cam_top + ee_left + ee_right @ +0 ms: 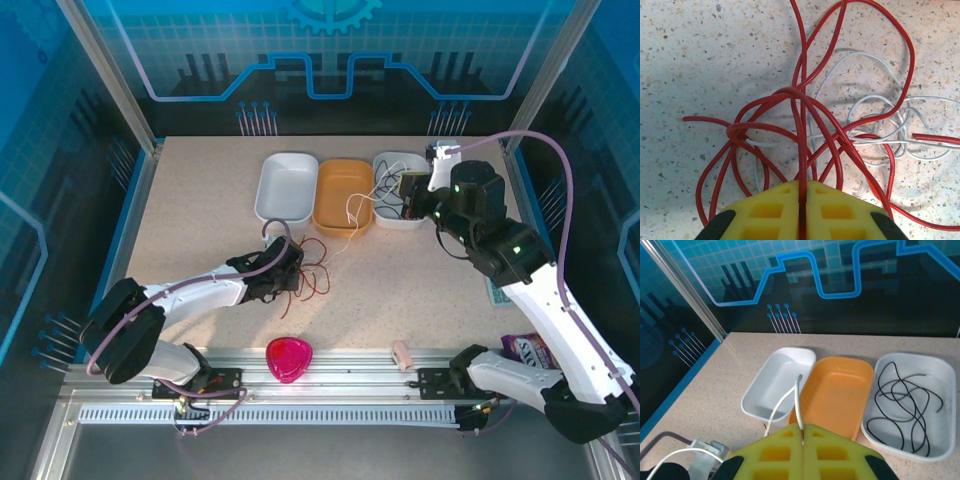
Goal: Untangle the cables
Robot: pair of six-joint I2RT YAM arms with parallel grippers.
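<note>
Three shallow trays stand side by side at the far side of the counter (200, 230), their long edges touching or nearly so: a white tray (760, 395) on the left with its pale floor in plain sight, an orange tray (840, 390) in the middle, and a second white tray (935, 390) on the right. The right-hand tray holds a black cable (914, 407), coiled in loose loops across its floor. The right hand (802, 432) hovers at that end of the row, its yellow fingers pressed together on a white cable (798, 400), which rises from between the fingertips and bends back down. From above, pale strands trail over the orange tray's near right corner and down onto the counter. Nearer the arms, the left hand (802, 192) sits low over a knot of wires lying on the speckled beige surface, its fingers closed on a red cable (801, 115) that runs straight out of the pinch. Red loops fan out around it, and thin whitish strands are tangled in with them on the right side of the left wrist view. A pink heart-shaped object (289, 358) lies at the near edge by the aluminium rail (330, 385), with a purple packet (530, 348) towards the right. Blue translucent panels (330, 60) printed with grid and circuit patterns wall the cell in, held by metal posts.
</note>
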